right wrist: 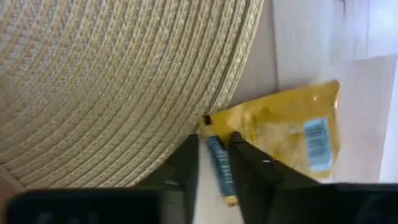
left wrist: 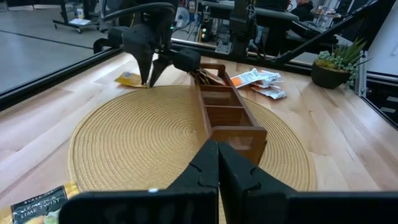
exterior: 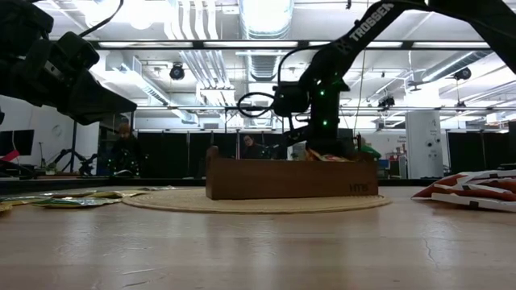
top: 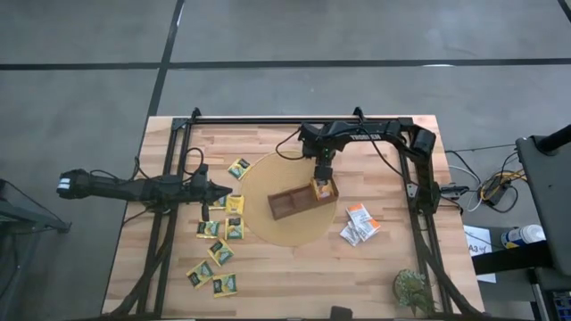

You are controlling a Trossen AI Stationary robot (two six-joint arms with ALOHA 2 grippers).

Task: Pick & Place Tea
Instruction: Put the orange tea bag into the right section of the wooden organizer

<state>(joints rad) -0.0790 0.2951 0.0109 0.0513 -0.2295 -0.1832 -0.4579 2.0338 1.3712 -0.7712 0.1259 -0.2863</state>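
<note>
My right gripper points down at the far right rim of the round woven mat, closing on a yellow tea packet. That packet also shows in the left wrist view. The brown wooden tray stands on the mat, with packets in its right-hand compartment. Several yellow-green packets lie flat on the table left of the mat, one more by its far left rim. White-and-orange packets lie right of it. My left gripper is shut and empty, level above the mat's left rim. My right gripper is closing on the yellow packet's edge nearest the mat with its two fingers. It comes from above, pointing down. The rest of the packet spreads out flat past the fingers over the table beside the mat's rim.
A small potted plant stands at the table's near right corner. Black frame rails run along both sides of the table. Bare wood lies near the front edge. People and equipment show in the room behind.
</note>
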